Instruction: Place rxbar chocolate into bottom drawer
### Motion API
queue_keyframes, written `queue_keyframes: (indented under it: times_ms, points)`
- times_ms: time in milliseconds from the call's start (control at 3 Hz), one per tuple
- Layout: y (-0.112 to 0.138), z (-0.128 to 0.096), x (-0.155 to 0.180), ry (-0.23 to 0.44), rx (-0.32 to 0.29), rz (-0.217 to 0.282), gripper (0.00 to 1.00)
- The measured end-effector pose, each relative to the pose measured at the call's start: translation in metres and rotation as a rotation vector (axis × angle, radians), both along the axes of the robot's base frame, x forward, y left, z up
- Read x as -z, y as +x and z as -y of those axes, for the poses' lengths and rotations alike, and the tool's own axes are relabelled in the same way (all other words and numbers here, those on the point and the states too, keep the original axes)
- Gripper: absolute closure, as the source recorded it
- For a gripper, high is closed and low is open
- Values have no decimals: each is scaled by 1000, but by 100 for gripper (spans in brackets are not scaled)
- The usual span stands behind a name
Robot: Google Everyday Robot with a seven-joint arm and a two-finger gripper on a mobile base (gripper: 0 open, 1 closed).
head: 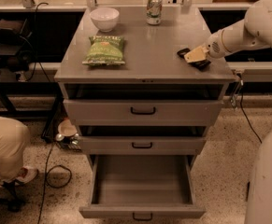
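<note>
The rxbar chocolate (201, 65), a small flat black bar, lies near the right front edge of the grey cabinet top (154, 45). My gripper (194, 55) reaches in from the right and sits low right over the bar, covering its middle; dark ends of the bar show on either side. The bottom drawer (142, 211) is pulled out wide and its inside shows bare grey. The two shallower drawers above it are slightly ajar.
A green snack bag (104, 50) lies on the left of the top. A white bowl (104, 18) and a soda can (153, 8) stand at the back. A seated person's leg (4, 146) and floor cables (51, 171) are at the left. My white base (266, 181) is at the right.
</note>
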State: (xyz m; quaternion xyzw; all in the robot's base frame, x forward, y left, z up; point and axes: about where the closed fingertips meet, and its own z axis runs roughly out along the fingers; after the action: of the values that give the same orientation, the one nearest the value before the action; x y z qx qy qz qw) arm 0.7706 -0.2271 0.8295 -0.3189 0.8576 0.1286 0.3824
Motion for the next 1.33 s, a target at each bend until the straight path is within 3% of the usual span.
queue_keyframes:
  times_ms: [333,667,1333]
  points:
    - [0,0,0,0,0,0,31]
    - [0,0,0,0,0,0,32]
    - [-37,-23,-30,170,-131,20,79]
